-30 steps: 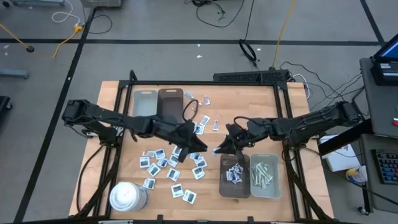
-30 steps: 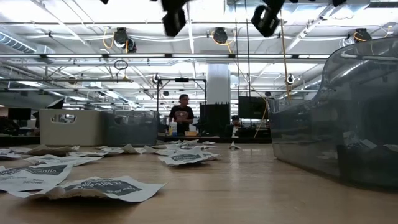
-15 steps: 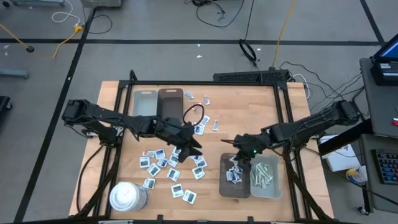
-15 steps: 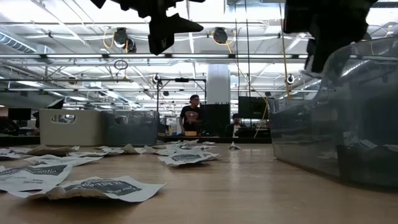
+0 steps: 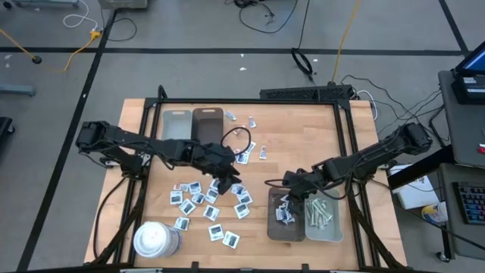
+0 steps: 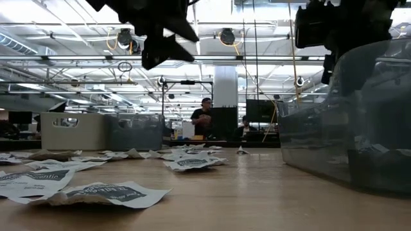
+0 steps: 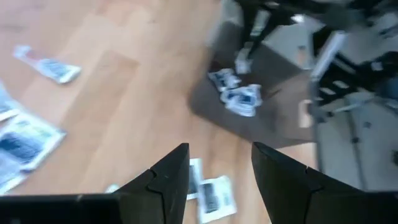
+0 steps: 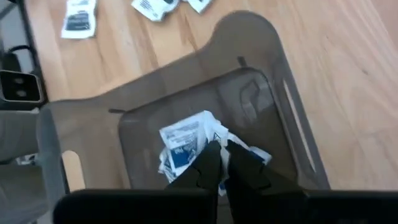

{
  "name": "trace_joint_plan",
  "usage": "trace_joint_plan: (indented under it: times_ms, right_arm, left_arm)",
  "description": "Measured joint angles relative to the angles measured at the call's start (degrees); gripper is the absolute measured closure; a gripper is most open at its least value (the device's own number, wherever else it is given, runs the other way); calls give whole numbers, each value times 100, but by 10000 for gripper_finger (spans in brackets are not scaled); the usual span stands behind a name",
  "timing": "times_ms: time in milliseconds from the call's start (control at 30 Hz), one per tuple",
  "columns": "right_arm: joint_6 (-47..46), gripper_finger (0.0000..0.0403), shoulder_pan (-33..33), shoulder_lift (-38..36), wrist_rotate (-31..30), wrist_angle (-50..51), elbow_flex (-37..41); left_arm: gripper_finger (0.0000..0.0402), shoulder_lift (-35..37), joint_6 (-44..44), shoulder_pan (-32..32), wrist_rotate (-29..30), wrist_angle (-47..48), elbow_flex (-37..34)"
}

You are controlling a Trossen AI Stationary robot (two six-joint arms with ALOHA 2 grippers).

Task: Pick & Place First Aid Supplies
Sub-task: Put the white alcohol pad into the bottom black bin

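Above the dark brown plastic tray, the right gripper hangs with fingers pressed together over crumpled white blue-printed packets lying inside. Beside that tray, the left gripper hovers spread and empty over scattered packets.

White blue-printed packets lie scattered flat on the table; several packets crumpled in the brown tray.

Loose packets are lying scattered across the middle of the desk, more of them sitting in the brown tray near the right front corner. A white cylinder is standing at the left front corner, and two trays are sitting at the back edge.
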State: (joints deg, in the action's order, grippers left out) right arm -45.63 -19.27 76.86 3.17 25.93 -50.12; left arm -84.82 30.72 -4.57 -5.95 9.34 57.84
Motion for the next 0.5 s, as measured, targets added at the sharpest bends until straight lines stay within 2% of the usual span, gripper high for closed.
trace_joint_plan:
  times_ms: [133,300,500]
  right_arm:
    - [206,331,2,-44,144,-54,0]
    - [481,254,2,-41,307,-225,0]
    - [496,213,2,-75,474,-189,0]
  left_arm:
    - [209,-4,-232,118,170,289,0]
    - [167,-9,-868,157,163,332,0]
    - [140,-620,-1458,157,155,844,304]
